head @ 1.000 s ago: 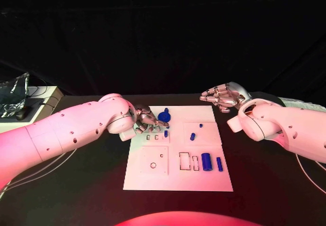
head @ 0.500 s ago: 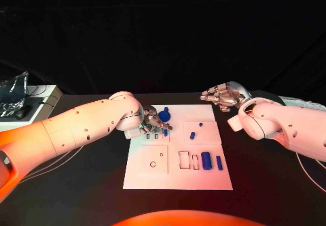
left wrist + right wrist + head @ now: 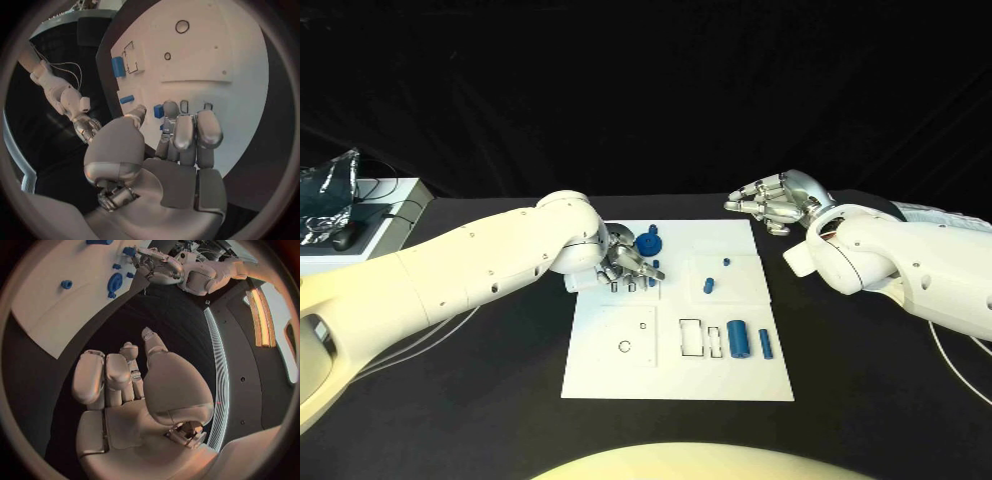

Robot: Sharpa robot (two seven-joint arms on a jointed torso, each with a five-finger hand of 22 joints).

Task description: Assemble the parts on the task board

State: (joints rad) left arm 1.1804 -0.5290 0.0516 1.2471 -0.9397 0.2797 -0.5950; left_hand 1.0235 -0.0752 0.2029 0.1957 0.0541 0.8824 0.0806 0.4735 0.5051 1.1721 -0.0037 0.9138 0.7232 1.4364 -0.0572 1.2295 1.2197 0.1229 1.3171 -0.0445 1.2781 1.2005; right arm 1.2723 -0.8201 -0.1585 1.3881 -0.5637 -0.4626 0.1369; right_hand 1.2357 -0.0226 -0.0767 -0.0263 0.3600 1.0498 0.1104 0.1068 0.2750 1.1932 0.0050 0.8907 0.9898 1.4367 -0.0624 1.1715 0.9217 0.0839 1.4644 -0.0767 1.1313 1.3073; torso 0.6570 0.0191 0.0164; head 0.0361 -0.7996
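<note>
The white task board (image 3: 675, 375) lies mid-table. My left hand (image 3: 626, 262) hovers low over its far left part, beside the blue gear-like part (image 3: 651, 243). In the left wrist view the thumb and a fingertip (image 3: 170, 107) stand on either side of a small blue part (image 3: 159, 111) next to two empty slots. I cannot tell whether they squeeze it. Two small blue pegs (image 3: 708, 284) sit right of the hand. A thick blue cylinder (image 3: 738, 338) and a thinner one (image 3: 766, 342) lie nearer me. My right hand (image 3: 773, 205) floats off the board's far right corner, fingers loosely bent, holding nothing.
A white box with a crinkled silver object (image 3: 332, 195) on it stands at the table's far left edge, with cables (image 3: 437, 335) trailing under my left arm. The board has several empty outlined recesses (image 3: 692, 338) near its middle.
My left hand has slid a little toward me and lowered its fingers to the small blue part by the slots. The right hand has stayed where it was.
</note>
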